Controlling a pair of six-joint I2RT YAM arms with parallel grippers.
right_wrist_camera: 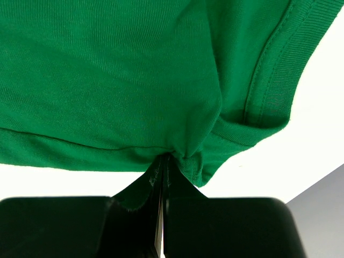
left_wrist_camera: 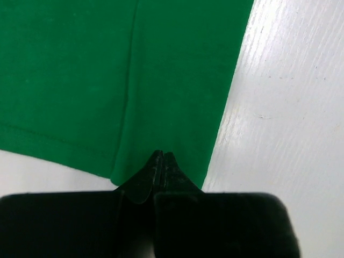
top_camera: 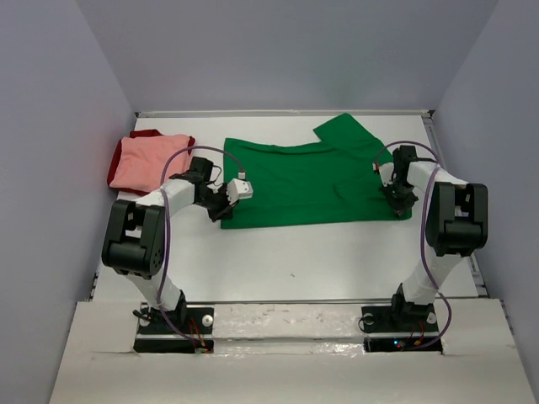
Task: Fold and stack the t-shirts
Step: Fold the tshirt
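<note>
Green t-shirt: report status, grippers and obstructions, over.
Left gripper shut on green t-shirt, near-left corner. Right gripper shut on near-right corner, cloth bunched. Shirt lies spread. Pink t-shirt on dark red one far left, not in the way.

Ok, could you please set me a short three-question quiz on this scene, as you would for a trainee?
1. True or false: the left gripper is open above the green t-shirt.
2. What lies on top of the dark red t-shirt? A) the salmon pink t-shirt B) the green t-shirt C) nothing
3. Fill in: the right gripper pinches the green t-shirt at its near-____ corner.

Key: 1 false, it is shut on the shirt's edge; 2 A; 3 right.
</note>
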